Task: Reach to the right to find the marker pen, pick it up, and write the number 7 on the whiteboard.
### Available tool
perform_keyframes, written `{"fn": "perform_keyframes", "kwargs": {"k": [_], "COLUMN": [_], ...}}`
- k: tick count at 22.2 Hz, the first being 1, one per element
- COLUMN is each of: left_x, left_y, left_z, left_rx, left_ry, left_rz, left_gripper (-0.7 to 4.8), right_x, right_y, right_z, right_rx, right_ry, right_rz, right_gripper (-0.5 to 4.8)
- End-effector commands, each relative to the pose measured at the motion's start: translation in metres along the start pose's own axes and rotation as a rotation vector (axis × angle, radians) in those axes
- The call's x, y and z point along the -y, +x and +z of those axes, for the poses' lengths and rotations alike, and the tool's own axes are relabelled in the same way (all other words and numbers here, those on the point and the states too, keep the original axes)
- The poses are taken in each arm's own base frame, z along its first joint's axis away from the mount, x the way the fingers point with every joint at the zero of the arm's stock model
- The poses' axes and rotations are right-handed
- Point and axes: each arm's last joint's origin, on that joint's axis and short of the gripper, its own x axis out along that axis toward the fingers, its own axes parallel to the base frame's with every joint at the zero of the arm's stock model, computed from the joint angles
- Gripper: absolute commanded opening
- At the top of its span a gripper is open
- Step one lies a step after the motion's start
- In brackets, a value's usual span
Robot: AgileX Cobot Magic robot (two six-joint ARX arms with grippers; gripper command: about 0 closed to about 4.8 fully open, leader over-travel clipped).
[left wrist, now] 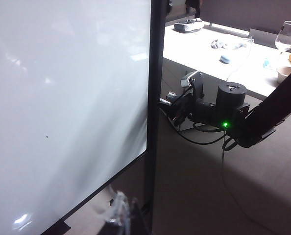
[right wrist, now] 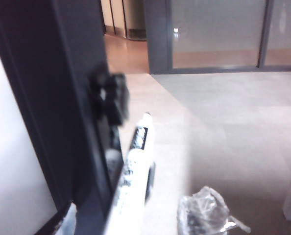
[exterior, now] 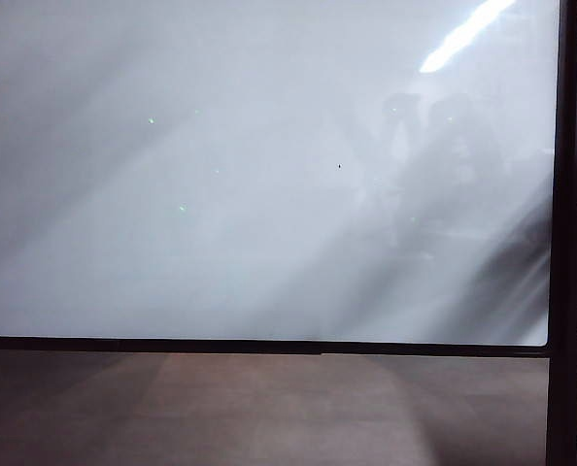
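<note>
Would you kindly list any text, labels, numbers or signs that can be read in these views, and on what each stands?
None can be read.
The marker pen carries dark print on its barrel, too blurred to read.
The whiteboard bears no writing, only a tiny dark speck.

One whiteboard point(exterior: 220, 194), one marker pen point(right wrist: 135, 166)

My view: glossy white whiteboard point(exterior: 250, 194), thin black frame, tiny dark speck point(exterior: 340, 166); marker pen point(right wrist: 135, 171) white barrel, black printed band; my right gripper point(left wrist: 177, 105) black, green light; floor point(exterior: 269, 408) brownish grey
</note>
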Motion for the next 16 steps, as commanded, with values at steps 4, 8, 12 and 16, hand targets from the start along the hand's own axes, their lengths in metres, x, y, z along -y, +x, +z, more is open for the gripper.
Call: {"fn": "perform_keyframes", "kwargs": {"k": [4, 8, 12, 16], "left_x": [0.0, 0.0, -0.0005, -0.0005], "left_y": [-0.001, -0.001, -0.001, -0.001], "left_z": [0.0041, 0.004, 0.004, 0.004], "left_rx": [0.026, 0.026, 0.025, 0.025], "left_ry": [-0.002, -0.002, -0.001, -0.002], "left_rz": [0.001, 0.002, 0.02, 0.02], "left_gripper": [-0.05, -0.05, -0.05, -0.05], "right_x": [0.0014, -0.0001, 0.0002, 0.0004], "right_y": [0.0033, 0.0102, 0.0101, 0.01], "right_z": [0.0027, 0.0012, 0.0002, 0.0002], "right_rx": [0.021, 0.021, 0.013, 0.013], "right_ry": [-0.011, -0.011, -0.007, -0.007], "right_rz": [0.003, 0.012, 0.012, 0.011], "right_gripper": [2.6, 2.6, 2.38, 1.06]}}
